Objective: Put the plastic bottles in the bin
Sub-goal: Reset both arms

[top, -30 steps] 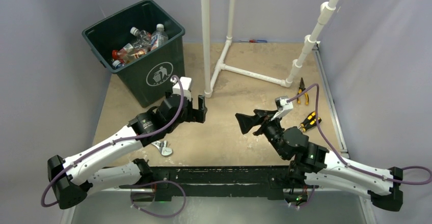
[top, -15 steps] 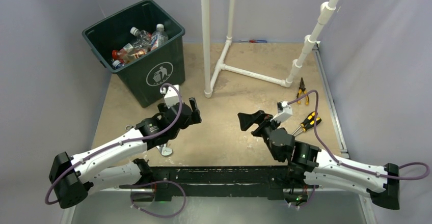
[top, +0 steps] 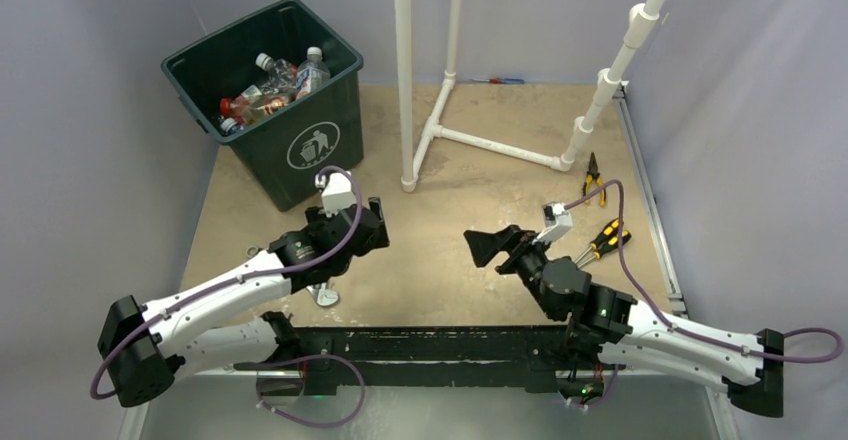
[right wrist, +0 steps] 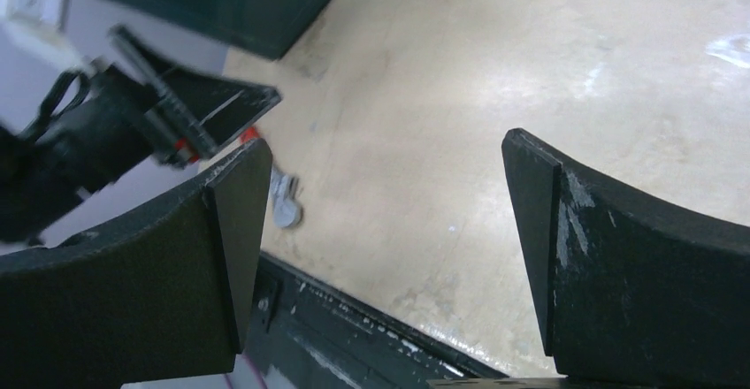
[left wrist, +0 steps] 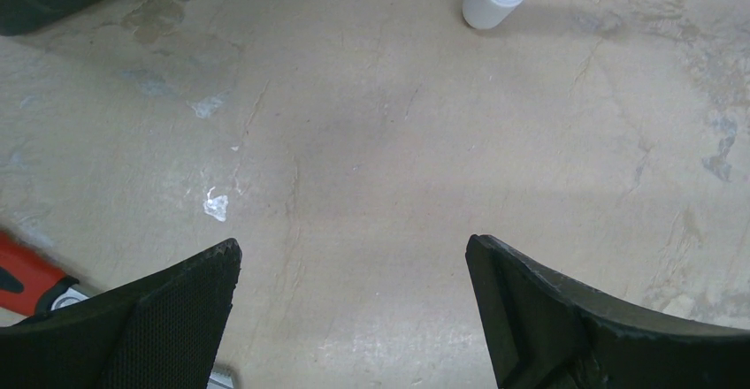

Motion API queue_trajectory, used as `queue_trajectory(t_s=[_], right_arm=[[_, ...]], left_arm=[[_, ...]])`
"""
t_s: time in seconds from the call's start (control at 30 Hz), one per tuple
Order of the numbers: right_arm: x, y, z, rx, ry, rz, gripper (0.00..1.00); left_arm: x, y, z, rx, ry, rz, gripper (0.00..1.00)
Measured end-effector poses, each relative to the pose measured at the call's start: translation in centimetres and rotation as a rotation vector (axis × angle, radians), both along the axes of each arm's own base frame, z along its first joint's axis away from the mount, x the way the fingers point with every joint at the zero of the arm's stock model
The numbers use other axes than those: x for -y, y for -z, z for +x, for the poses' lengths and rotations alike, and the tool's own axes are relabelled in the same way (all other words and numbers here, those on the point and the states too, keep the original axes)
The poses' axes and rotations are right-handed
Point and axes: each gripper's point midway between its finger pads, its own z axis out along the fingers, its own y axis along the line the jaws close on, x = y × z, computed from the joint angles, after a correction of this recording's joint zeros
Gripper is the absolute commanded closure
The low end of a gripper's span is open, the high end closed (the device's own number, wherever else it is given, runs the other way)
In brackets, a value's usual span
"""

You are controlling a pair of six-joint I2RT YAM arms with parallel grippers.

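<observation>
The left gripper (top: pixel 377 222) and right gripper (top: pixel 489 246) hang wide open, holding nothing, above the desk (top: pixel 450 175). A wrench (top: pixel 322 293) lies by the left one. Beyond it, the bottles (top: pixel 265 92) sit inside the bin (top: pixel 312 148). A careless forward swing could knock the bin.

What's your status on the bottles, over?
Left claw open, empty. Right claw open, empty. Bottles lie in bin, none seen outside it. Wrench by left claw, pliers far right; neither blocks.
</observation>
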Motion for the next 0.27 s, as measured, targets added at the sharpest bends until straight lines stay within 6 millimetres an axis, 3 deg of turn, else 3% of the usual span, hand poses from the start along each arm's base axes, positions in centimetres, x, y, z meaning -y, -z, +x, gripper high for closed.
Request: queue_trajectory(t_s=[0.27], right_arm=[[-4.1,-2.2,-2.7,0.088,-0.283,0.021,0.01]], left_arm=[[-0.9,0.2,-1.5,0.05,0.069,-0.067,0.03]])
